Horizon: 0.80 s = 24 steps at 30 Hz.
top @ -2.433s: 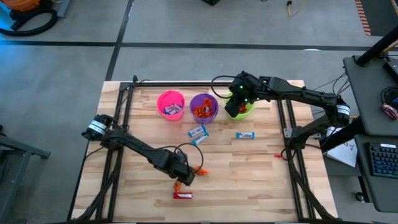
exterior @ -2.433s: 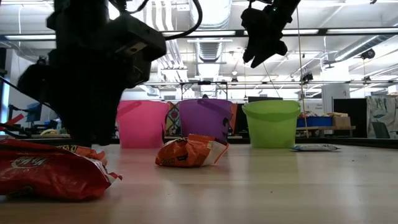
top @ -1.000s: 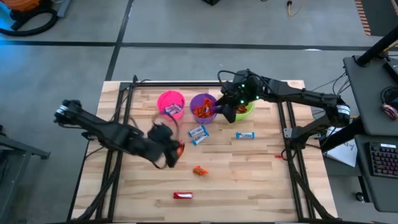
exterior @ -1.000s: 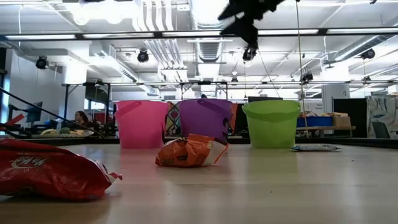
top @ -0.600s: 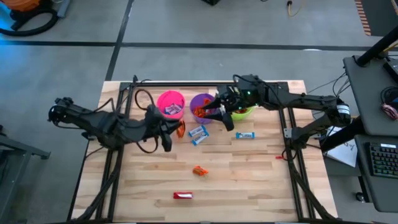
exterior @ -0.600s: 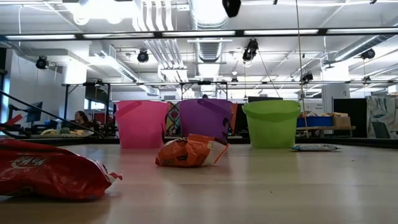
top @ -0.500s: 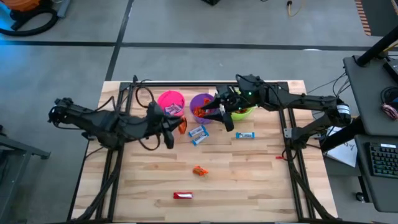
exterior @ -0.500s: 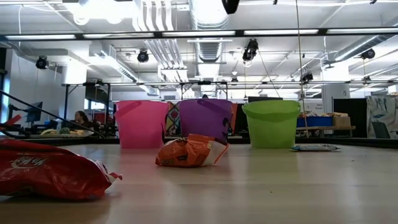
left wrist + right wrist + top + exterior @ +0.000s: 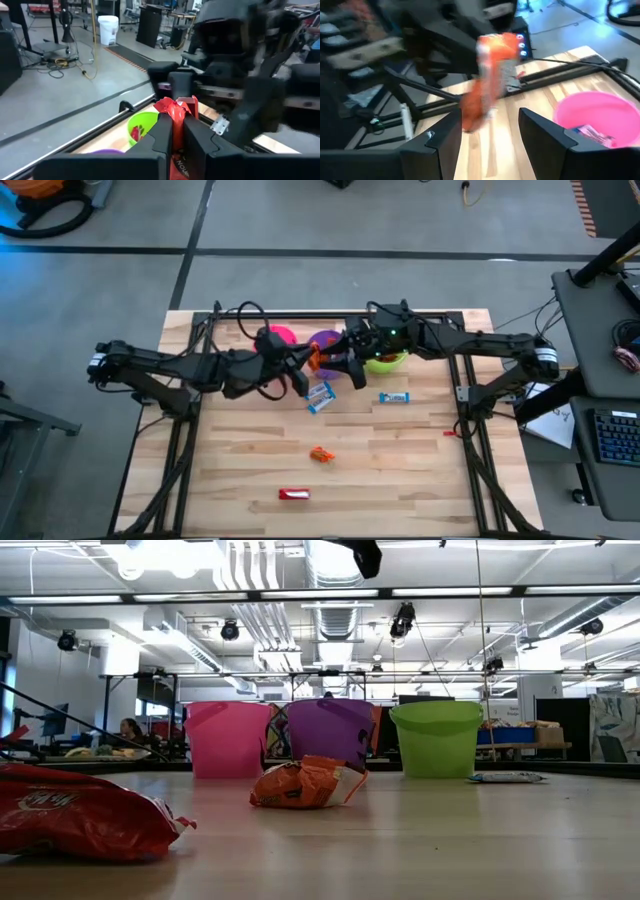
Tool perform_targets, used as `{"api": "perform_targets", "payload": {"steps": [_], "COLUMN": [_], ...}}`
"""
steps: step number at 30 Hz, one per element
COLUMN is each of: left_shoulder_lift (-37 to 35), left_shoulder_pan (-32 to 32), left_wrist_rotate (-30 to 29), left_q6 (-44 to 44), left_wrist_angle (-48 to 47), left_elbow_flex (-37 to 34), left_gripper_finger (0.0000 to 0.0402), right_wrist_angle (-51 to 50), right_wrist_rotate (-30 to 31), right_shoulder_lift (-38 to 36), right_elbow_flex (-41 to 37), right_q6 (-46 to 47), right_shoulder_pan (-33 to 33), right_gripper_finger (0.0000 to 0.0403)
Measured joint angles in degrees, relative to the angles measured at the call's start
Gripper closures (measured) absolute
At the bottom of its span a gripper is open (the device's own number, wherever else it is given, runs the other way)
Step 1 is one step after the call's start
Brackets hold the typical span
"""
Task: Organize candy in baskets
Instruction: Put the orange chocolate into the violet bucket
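Left gripper (image 9: 312, 360): fingers (image 9: 161, 131) clamped together on an orange candy (image 9: 175, 111), raised above the table (image 9: 400, 470) over the purple bucket (image 9: 328, 340), arm stretched in from the left edge.
Held candy: crumpled orange-red wrapper sticking out between the fingertips; in the right wrist view seen as a blurred orange strip (image 9: 490, 65) hanging off the far gripper.
Right gripper (image 9: 352, 366): fingers (image 9: 545, 135) spread apart with the held candy between them, hovering just beside the left gripper, near the purple and green buckets.
Buckets: pink bucket (image 9: 280, 336), purple bucket and lime green bucket (image 9: 392, 360) in a row at the far side of the table; pink one with pale wrapped pieces inside (image 9: 590, 131); green one with a red piece inside (image 9: 137, 131).
Loose candy: two blue-and-white bars (image 9: 318, 396) side by side just in front of the purple bucket; one more blue-and-white bar (image 9: 394, 397) in front of the green bucket; an orange piece (image 9: 321, 453) at mid-table; a red bar (image 9: 293, 494) near the front edge.
Low view: red wrapper (image 9: 85, 815) closest, orange wrapper (image 9: 305, 783) behind it, three buckets upright beyond.
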Motion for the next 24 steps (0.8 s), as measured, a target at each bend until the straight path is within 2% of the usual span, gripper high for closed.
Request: {"api": "perform_targets", "payload": {"steps": [8,12,19,24], "left_shoulder_lift": [0.0,0.49,1.05,0.86], "left_shoulder_pan": [0.03,0.17,0.23,0.72], "left_wrist_rotate": [-0.02,-0.12,-0.15,0.0], "left_q6": [0.1,0.1,0.32,-1.6], "left_wrist_angle": [0.39,0.44,0.51,0.36], "left_elbow_flex": [0.02,0.02,0.11,0.11], "left_gripper_finger": [0.0389,0.0389,0.0388,0.0382], "right_wrist_angle": [1.83,3.06,3.46,3.36], "right_wrist_rotate": [1.1,0.96,0.43,0.51], "right_shoulder_lift": [1.41,1.89,1.95,1.95], "right_elbow_flex": [0.0,0.0,-0.02,-0.04], "right_q6": [-1.35,-2.53,-5.21,-5.46], "right_shoulder_pan": [0.0,0.0,0.0,-0.36], "right_gripper_finger": [0.023,0.027,0.038,0.0389]}}
